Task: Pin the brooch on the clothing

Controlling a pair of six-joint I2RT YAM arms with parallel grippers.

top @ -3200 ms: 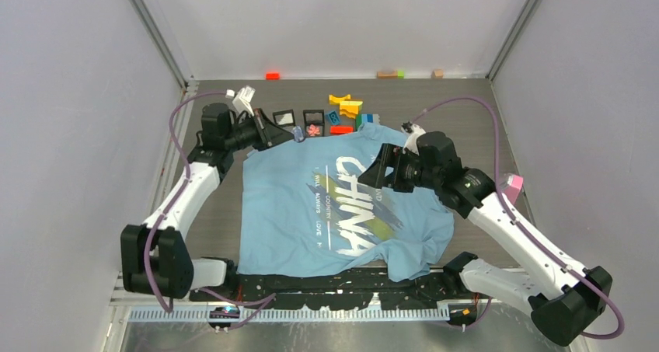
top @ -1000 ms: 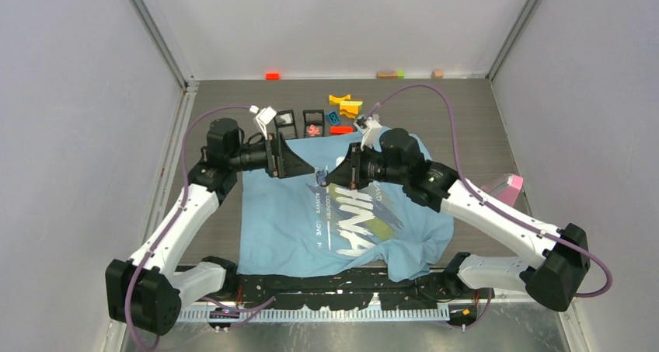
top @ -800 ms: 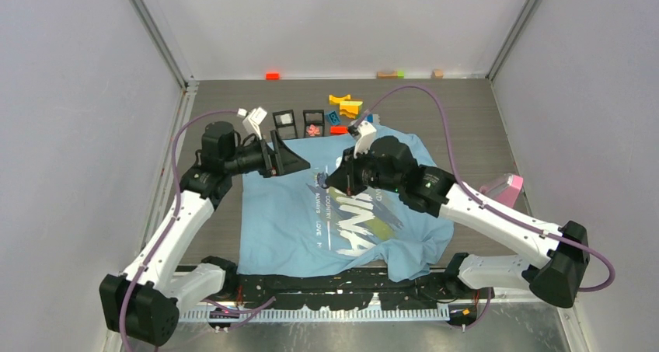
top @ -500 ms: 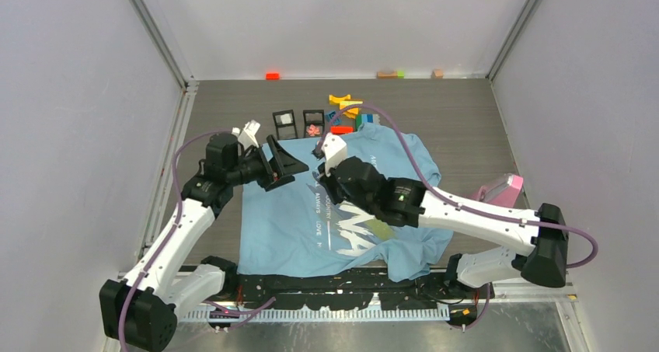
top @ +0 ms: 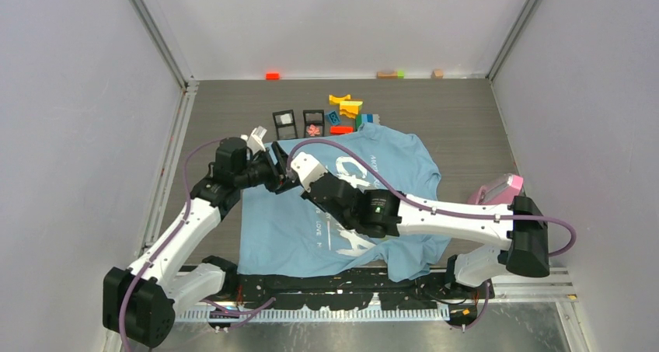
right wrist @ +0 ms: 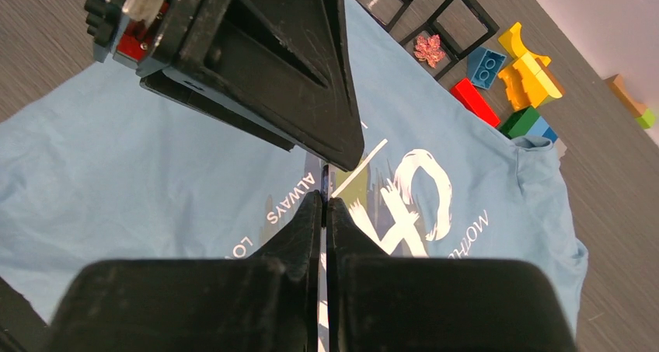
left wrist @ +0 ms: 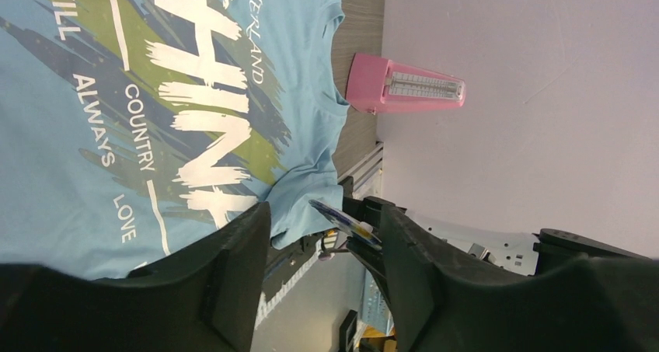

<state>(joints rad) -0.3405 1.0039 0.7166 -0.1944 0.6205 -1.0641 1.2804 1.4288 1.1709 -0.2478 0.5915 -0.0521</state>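
Two claws meet nose to nose over the left part of the clothing (top: 272, 228), toward its far edge. The right claw (right wrist: 324, 204) is pinched almost flat on a thin bluish piece (left wrist: 342, 216), which pokes out past its tips. The left claw (left wrist: 325, 214) stands wide, its fingers (left wrist: 233, 266) on either side of that piece and touching nothing I can see.

It reads as a hand-over — whether the piece is a pin, a backing or another ornament I cannot tell. To do it well, I would centre the piece in the left claw and square its flat faces to the fingers before closing. The right claw should loosen only once that grip is firm, since a disc held by its edge twists out easily.

Below, the clothing lies spread on the desk (top: 451, 111), lettering up. Another ornament (top: 313, 130) — pinkish, flower-like — is well apart at the far side, in the near part of a black frame (top: 313, 113). The second frame (top: 284, 113) just beside it holds something pale I cannot make out. Toy blocks (top: 346, 107) sit nearby.
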